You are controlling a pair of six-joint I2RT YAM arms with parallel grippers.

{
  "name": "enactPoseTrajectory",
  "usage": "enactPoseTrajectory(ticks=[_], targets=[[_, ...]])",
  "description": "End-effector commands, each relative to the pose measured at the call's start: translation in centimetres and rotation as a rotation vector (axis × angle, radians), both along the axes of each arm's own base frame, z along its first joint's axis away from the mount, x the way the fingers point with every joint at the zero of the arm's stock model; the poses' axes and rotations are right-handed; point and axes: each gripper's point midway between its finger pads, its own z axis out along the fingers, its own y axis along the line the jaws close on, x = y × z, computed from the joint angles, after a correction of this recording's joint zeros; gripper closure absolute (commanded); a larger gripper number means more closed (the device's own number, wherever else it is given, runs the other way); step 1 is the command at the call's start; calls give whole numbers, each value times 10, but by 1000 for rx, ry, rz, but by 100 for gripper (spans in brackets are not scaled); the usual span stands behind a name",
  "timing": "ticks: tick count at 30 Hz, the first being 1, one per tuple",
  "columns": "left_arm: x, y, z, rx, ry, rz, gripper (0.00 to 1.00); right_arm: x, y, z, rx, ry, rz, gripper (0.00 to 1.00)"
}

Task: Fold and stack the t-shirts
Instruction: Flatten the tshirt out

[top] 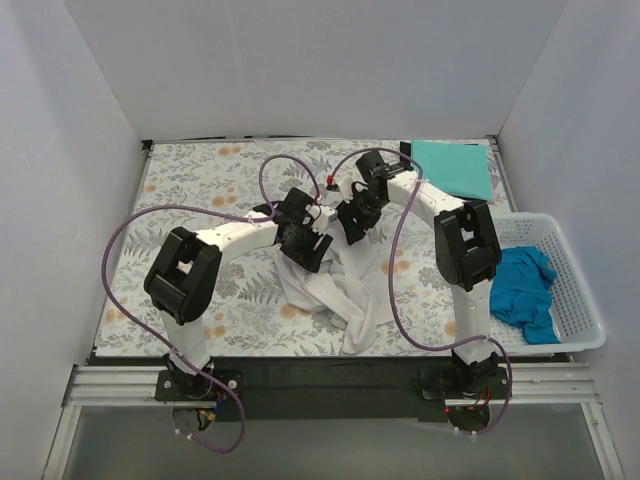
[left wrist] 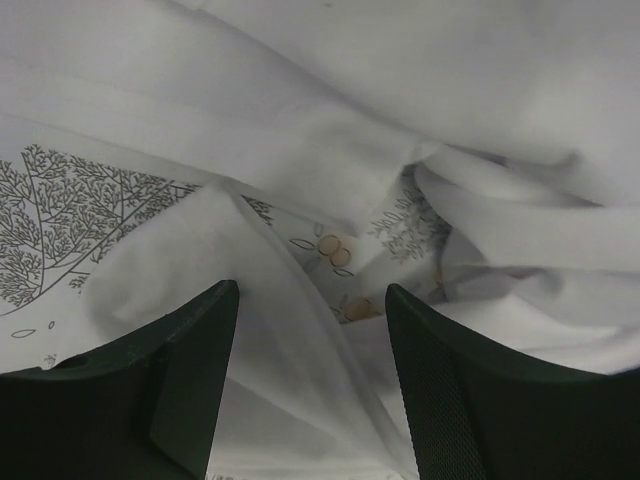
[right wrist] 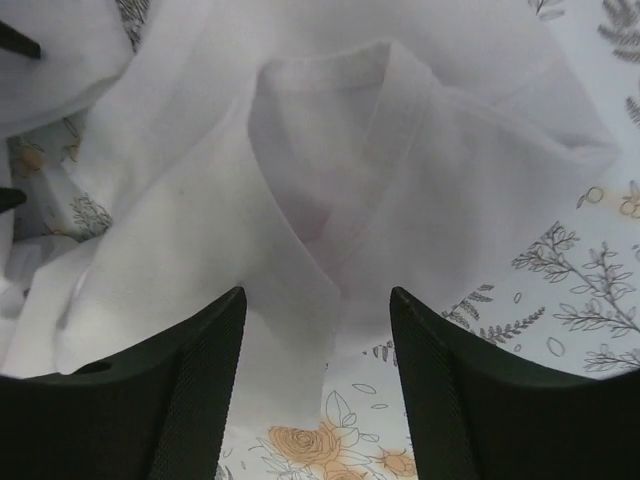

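At the near edge of the table, 2 arms rise from their bases and bend inward over a white t-shirt (top: pixel 340 290). It lies crumpled on the floral table cloth (top: pixel 200 180), its lower part trailing toward that near edge. Right of the white t-shirt, a white lattice basket (top: pixel 578 262) holds a bright blue t-shirt (top: pixel 525 290) in a loose heap. Over the far end of the white t-shirt, the left gripper (top: pixel 300 240) and the right gripper (top: pixel 355 222) hang close together. Both stand with jaws apart and nothing pinched. A raised fold of the white cloth runs up between the left one's fingers (left wrist: pixel 190 350), and the right one's fingers (right wrist: pixel 190 370) frame the shirt's collar (right wrist: pixel 330 70). A faint pink patch shows through below that collar, too blurred to read. Beyond the white t-shirt, at the far right, a teal t-shirt (top: pixel 455 168) lies folded flat.
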Motion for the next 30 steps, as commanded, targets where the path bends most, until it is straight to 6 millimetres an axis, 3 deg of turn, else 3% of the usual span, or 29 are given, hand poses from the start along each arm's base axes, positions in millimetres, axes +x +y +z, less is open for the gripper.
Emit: enactPoseTrajectory(ticks=[1,4,6,7,9,10,11,12,13,18,21,22,24,25,26,27,28,29,30], targets=[[29,15,-14,109,-101,126,41,-8,-13,-8,-37,-13,10,35],[39,25,-19,152,-155,174,42,-13,-21,-6,-42,-26,10,42],[44,34,-21,190,-185,203,49,-20,-29,-11,-54,-13,9,49],[44,36,-23,198,-190,208,53,-20,-33,-8,-58,-26,10,58],[48,43,-19,199,-204,236,71,-26,-42,-12,-70,-14,5,76],[49,47,-16,198,-210,247,76,-25,-46,-8,-73,-25,-1,92],[54,56,-12,192,-214,275,91,-25,-50,-7,-78,-29,-4,99],[58,60,2,168,-239,295,98,-25,-56,-6,-81,-27,-20,99],[60,65,10,154,-247,312,100,-23,-60,3,-73,-48,-31,99],[90,133,55,108,-335,476,100,-19,-90,29,-81,-119,-94,99],[109,182,62,122,-367,579,100,-26,-104,24,-111,-118,-104,99],[116,208,54,145,-352,629,100,-33,-110,14,-132,-94,-105,99],[130,231,49,150,-343,679,100,-38,-113,7,-143,-72,-113,99],[135,252,33,165,-299,730,100,-40,-113,4,-139,-57,-131,99],[138,259,25,169,-271,747,100,-40,-112,3,-133,-46,-142,99],[152,254,31,129,-273,738,100,-40,-108,3,-116,-33,-146,99],[149,275,24,132,-214,788,93,-41,-105,3,-107,-15,-163,99],[149,276,9,125,-149,810,86,-37,-102,7,-90,-16,-170,99],[155,273,15,71,-138,812,78,-36,-99,8,-80,-12,-177,99]])
